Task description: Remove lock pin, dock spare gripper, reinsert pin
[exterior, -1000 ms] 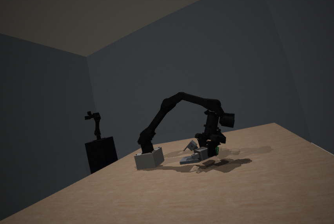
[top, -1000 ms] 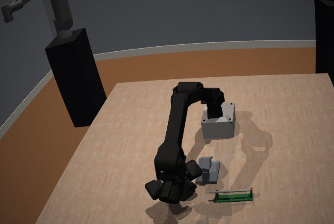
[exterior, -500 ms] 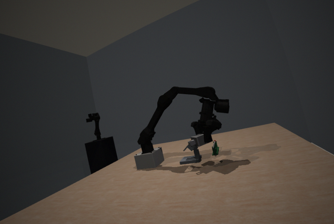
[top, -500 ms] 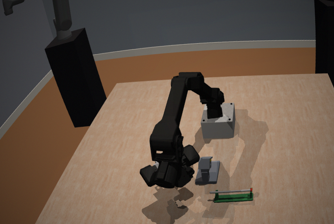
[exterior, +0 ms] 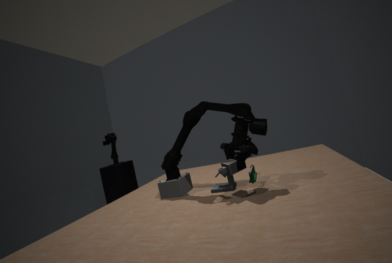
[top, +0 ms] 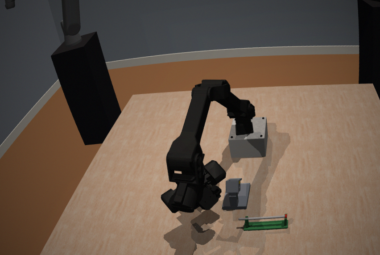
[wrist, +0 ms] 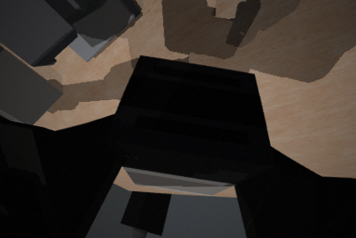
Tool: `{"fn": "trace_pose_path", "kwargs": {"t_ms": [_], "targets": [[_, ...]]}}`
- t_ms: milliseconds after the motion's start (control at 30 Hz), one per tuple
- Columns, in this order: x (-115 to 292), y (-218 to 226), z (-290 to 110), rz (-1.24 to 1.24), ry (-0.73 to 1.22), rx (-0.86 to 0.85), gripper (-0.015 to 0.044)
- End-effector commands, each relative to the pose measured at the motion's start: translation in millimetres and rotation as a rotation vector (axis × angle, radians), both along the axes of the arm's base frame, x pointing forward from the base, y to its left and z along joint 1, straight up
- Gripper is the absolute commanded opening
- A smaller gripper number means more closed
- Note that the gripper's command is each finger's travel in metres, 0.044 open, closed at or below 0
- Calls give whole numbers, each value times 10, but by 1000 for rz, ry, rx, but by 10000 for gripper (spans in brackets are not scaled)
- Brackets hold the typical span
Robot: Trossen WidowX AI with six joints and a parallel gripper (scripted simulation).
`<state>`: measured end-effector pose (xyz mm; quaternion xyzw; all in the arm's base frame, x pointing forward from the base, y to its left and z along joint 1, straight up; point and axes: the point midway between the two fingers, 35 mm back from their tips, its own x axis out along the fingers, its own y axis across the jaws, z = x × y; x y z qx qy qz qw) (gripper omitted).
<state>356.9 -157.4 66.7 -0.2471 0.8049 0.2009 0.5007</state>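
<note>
Spare gripper (wrist: 192,108) is what we see clamped in the end effector (top: 187,196): a grey boxy body, with the dark fingers pressed against its two sides at roughly mid width. In the exterior view the load hangs above the table (top: 307,153), with its shadow lying apart from it on the wood. The arm (top: 192,123) rises from its pale grey base block (top: 248,144), folds at a high elbow (top: 212,87), then runs down toward 7 o'clock in the top view, ending in a wrist that points almost straight down. In the exterior view the same pose reads as a tall arch, with the forearm close to level. We find the grey mount (top: 236,196) standing just at 3 o'clock of the end effector, near but apart from it; in the wrist view it shows at 10 o'clock. We cannot tell from these views how its socket faces. The lock pin (top: 262,217), a thin grey rod with a red tip, lies level along a green cradle (top: 265,224) at 4 o'clock of the mount, well apart from the end effector.
</note>
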Motion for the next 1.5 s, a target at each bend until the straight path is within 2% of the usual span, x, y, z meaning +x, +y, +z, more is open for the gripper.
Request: {"fn": "trace_pose_path", "kwargs": {"t_ms": [0, 733, 1467], "targets": [[-138, 0, 19, 46, 12, 99, 0], [-713, 206, 15, 290, -51, 597, 0], [-1146, 518, 115, 546, -350, 978, 0]]}}
